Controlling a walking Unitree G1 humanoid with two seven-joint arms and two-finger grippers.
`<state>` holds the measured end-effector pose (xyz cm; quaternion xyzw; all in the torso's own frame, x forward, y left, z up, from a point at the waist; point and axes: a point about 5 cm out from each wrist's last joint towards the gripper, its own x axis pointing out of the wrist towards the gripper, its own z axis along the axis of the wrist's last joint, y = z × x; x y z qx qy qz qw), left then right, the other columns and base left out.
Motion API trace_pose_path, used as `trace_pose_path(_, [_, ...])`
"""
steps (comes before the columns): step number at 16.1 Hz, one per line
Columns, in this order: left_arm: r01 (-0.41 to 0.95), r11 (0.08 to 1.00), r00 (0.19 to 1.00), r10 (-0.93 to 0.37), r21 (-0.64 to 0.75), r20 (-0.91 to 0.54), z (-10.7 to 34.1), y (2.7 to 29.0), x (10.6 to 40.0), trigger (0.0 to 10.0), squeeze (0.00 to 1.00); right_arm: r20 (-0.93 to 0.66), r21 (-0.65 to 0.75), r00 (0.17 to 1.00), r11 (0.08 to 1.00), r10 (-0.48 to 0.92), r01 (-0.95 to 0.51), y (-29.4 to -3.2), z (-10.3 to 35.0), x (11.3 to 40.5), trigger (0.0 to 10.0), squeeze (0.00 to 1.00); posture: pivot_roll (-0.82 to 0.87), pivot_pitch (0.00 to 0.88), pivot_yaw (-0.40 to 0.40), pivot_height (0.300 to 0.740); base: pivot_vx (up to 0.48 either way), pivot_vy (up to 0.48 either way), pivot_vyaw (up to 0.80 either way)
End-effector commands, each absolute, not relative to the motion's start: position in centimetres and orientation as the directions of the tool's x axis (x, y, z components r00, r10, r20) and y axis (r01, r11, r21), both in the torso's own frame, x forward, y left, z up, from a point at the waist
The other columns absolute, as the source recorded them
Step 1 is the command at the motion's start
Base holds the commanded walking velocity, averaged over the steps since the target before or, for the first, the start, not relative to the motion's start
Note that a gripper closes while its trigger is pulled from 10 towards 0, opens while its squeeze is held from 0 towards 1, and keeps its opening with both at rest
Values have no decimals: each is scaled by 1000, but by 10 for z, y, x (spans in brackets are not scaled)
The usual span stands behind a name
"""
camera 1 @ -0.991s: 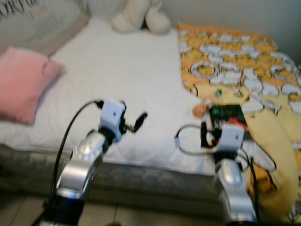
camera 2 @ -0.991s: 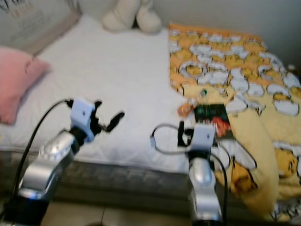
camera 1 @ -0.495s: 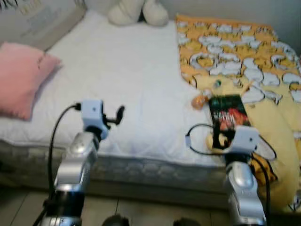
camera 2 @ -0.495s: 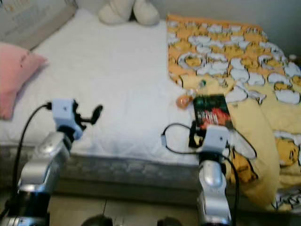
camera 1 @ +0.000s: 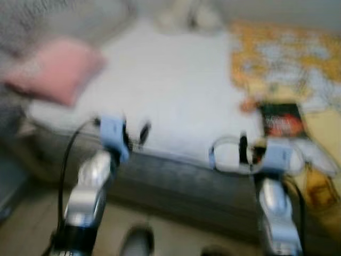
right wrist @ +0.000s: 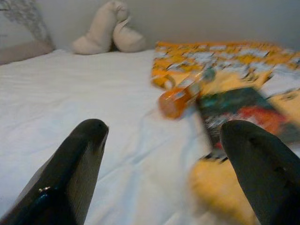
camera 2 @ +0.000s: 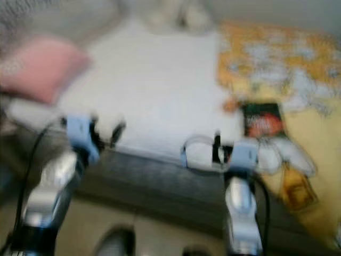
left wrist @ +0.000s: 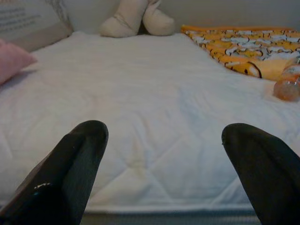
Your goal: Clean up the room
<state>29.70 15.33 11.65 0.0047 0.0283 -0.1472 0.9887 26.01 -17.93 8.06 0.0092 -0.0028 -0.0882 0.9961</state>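
Two tools are raised at the near edge of a bed [camera 1: 176, 96], and the head views are blurred. The right tool [right wrist: 164, 173] has its two black fingers [right wrist: 77, 168] spread wide with nothing between them. Ahead of it on the white mattress lies an orange bottle [right wrist: 180, 96] on its side, and just beside the bottle a dark book [right wrist: 239, 110] with a red and green cover rests on the yellow patterned blanket [camera 1: 298, 69]. The bottle sits between the white sheet and the blanket's edge, close to the book; whether they touch cannot be told.

The left tool [left wrist: 164, 168] is likewise wide open and empty, pointing across the bare white sheet; the orange bottle lies off to its far right side. The right arm [camera 1: 272, 197] reaches up from below toward the mattress edge, with a cable looped at its wrist, and the left arm [camera 1: 90, 181] rises the same way, well apart from it.

A pink pillow [camera 1: 58, 69] lies on the bed's left side, and a cream soft toy [left wrist: 136, 18] sits at the far wall. The grey side of the bed [camera 1: 181, 184] faces the robot, with floor [camera 1: 176, 234] below.
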Motion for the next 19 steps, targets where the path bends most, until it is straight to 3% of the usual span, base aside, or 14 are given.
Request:
trace_pose_path(1, [330,944,944,-329,31,-29,125,147,302,10000,0,25,15,987,987,-158,158,-176,85,264,10000,0,-7,0,-6,670,386,-281,0])
trace_pose_path(9, [455,889,890,-456,54,19,135,132,295,10000,0,39,-4,988,989,-150,150,-176,91,263,10000,0,-12,0,-11,670,394,-269,-133])
trace_pose_path(19, [414,909,909,-416,46,37,143,137,294,10000,0,45,-7,984,985,-173,174,-173,97,270,10000,0,-2,38,-6,661,0,0,-49])
